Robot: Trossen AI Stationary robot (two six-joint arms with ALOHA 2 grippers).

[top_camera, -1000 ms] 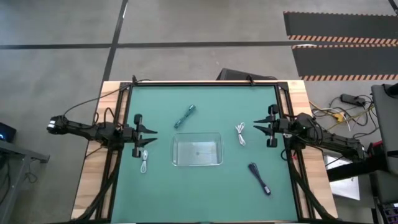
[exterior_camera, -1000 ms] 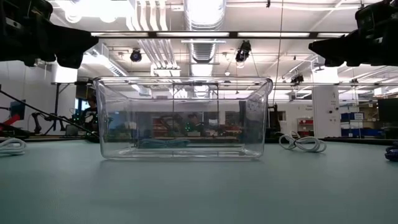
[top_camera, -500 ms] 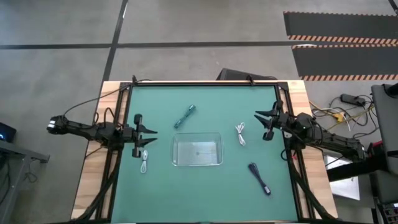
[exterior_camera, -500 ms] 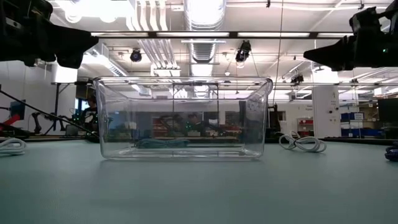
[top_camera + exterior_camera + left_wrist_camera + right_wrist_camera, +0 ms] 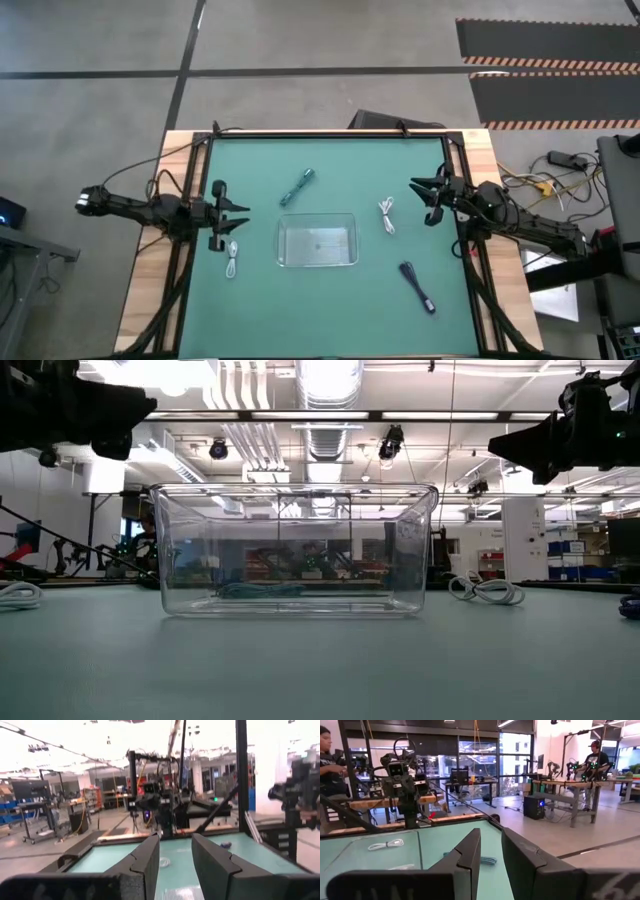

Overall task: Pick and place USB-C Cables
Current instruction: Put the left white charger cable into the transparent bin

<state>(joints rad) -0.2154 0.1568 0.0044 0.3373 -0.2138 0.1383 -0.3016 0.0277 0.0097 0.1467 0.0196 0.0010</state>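
A clear tray (image 5: 317, 241) stands mid-mat. Around it, bundled USB-C cables lie flat on the mat: a teal one (image 5: 299, 186) beyond the tray, a white one (image 5: 387, 215) to its right, another white one (image 5: 232, 258) to its left, and a black one (image 5: 417, 285) at the near right. My left gripper (image 5: 243, 208) hovers above the mat left of the tray, open and with nothing in it (image 5: 176, 855). My right gripper (image 5: 415, 187) hovers by the right-hand white cable, open and holding nothing (image 5: 491, 852). Both are well above the table in the low view.
Black frame rails run along the mat's left and right sides (image 5: 182, 260). The wooden table edge (image 5: 150, 250) borders the mat. People stand at benches in the room beyond (image 5: 597, 760). Open mat lies in front of the tray (image 5: 320, 310).
My right gripper has rolled about its own axis at its place, so its fingers no longer lie side by side in the high view. My left gripper has tipped its fingers up a little. The cables and tray have not moved.
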